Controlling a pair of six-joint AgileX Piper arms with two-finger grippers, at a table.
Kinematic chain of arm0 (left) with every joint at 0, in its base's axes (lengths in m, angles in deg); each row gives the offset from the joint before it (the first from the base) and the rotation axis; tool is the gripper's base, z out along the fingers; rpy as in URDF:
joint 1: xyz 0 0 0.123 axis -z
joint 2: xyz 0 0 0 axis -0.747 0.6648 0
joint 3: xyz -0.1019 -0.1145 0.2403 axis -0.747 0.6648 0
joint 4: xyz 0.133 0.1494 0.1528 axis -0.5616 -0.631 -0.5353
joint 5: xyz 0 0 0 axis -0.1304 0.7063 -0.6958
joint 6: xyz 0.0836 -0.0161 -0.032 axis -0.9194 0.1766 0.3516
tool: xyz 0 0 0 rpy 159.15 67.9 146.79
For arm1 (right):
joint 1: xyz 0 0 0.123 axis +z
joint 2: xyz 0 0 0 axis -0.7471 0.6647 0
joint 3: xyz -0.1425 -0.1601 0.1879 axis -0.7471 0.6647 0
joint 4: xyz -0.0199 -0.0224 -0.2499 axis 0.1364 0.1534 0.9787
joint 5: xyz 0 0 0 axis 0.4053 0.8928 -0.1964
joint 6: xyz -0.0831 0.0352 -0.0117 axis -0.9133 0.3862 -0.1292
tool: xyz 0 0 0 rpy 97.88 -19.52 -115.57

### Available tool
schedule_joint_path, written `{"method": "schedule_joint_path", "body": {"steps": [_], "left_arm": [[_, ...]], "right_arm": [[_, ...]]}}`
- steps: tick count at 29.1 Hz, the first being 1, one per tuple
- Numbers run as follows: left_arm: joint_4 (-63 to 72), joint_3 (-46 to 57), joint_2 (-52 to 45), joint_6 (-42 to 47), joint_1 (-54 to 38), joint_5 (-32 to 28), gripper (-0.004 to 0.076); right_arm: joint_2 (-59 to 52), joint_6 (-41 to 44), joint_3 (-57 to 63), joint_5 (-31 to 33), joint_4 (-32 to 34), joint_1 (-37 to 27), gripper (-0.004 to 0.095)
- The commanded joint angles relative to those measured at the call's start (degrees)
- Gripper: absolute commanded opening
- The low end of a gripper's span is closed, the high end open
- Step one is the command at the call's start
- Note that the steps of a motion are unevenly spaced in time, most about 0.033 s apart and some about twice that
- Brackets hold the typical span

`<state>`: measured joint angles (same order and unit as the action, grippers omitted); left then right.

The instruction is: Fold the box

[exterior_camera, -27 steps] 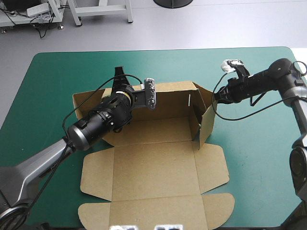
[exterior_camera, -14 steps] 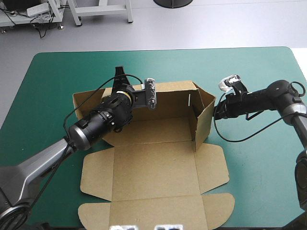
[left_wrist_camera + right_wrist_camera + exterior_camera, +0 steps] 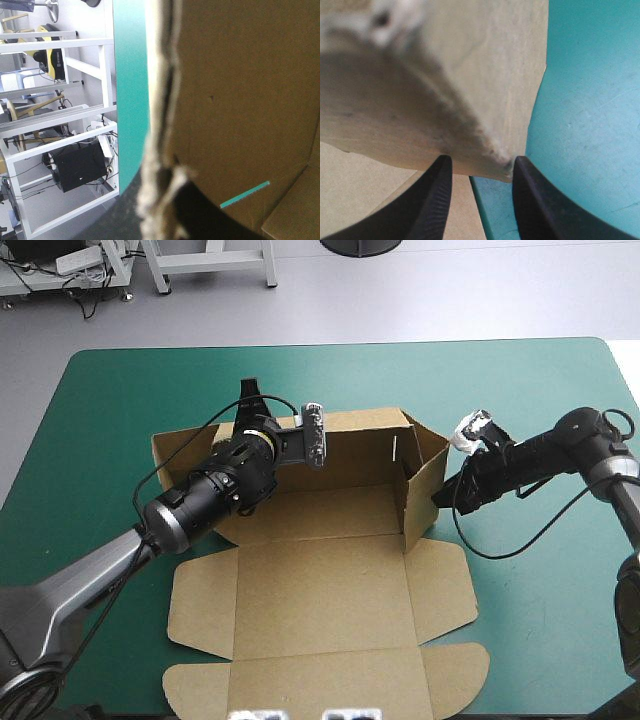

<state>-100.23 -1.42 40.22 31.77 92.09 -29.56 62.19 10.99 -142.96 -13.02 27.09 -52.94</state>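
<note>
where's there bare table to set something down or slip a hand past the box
Bare teal-green cover runs along the far edge beyond the box, and a wide patch lies between its right flaps and the table's right edge, nearer than the right gripper. Crowded: the middle, and the left side, where the left gripper and its arm reach in.

Matt brown board box [image 3: 320, 585], fibrous frayed cut edge, smooth matt teal-green cover [image 3: 520, 420], right fingers [image 3: 427, 205] black, finely ribbed, dull sheen.
</note>
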Motion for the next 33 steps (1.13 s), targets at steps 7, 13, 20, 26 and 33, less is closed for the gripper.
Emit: {"method": "schedule_joint_path", "body": {"steps": [7,13,20,26,33], "left_arm": [[0.4,-1.4,-1.8,0.9,0.3,0.4,-0.001],[0.4,-1.4,-1.8,0.9,0.3,0.4,-0.001],[0.0,-1.4,-1.8,0.9,0.3,0.2,-0.001],[-4.4,-1.4,-1.8,1.7,0.3,-0.2,-0.001],[-12.6,-1.4,1.0,1.2,0.3,1.7,-0.001]], "right_arm": [[-2.9,-7.3,-1.2,-1.1,-7.1,0.1,0.0379],[-2.9,-11.9,-1.2,-2.8,-10.6,2.2,0.0379],[-2.9,-12.1,-1.2,-2.8,-10.5,5.7,0.0379],[-2.9,-11.3,-1.2,-1.4,-10.2,5.7,0.0379],[-2.9,-11.2,-1.2,0.1,-10.4,5.7,0.0379]]}}
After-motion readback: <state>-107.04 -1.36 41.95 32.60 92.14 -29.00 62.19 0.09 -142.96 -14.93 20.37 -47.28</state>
